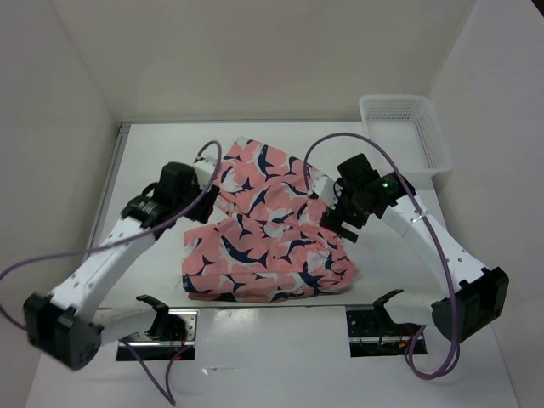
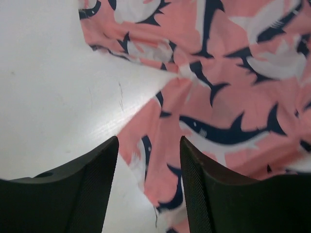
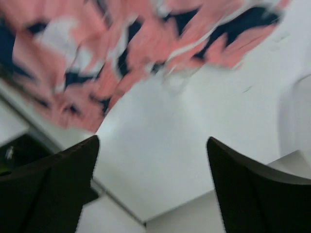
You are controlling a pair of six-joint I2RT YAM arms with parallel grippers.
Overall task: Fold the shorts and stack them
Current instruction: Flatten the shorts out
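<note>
Pink shark-print shorts [image 1: 268, 229] rumpled at mid-surface [image 1: 161, 144]. Flanked by left arm [image 1: 110, 255] and right arm [image 1: 429, 242], both bent inward. Left jaws parted over the cloth's edge; right jaws spread wide, grasping nothing.

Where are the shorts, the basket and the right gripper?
shorts [image 1: 268, 242]: top view, middle of the fabric.
basket [image 1: 405, 134]: top view, bare mesh floor.
right gripper [image 3: 151, 141]: right wrist view, midway between its open fingertips.
</note>
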